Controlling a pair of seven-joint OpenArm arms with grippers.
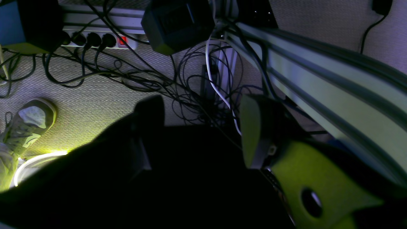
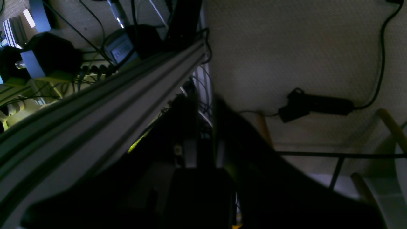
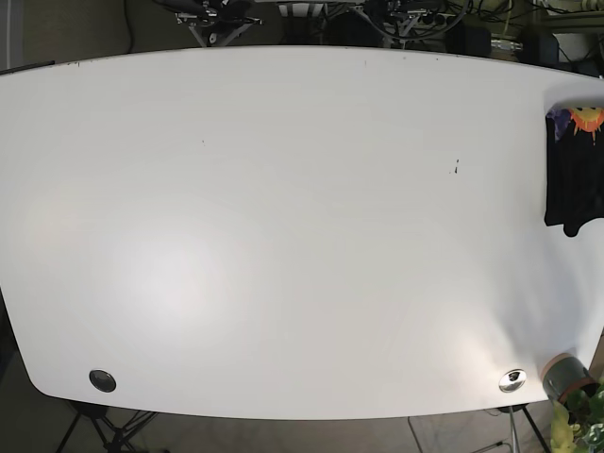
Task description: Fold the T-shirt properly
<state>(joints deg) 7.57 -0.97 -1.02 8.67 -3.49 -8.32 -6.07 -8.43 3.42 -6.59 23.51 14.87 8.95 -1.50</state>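
Left gripper's fingers spread; right gripper's fingers shut. T-shirt (image 3: 572,175) sits at the table (image 3: 283,236) edge — a stray tug could drag it off.

No lettering can be read — labels and prints too blurred.

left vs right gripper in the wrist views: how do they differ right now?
Left gripper: fingers well apart, one pad lit pale green, floor cables visible through the gap. Right gripper: only a narrow slot shows between its dark fingers, which are shut. The table's frame rail runs on the right in the left wrist view and on the left in the right wrist view. Shared: both hang over the carpet and neither holds the T-shirt, which lies at the table edge.
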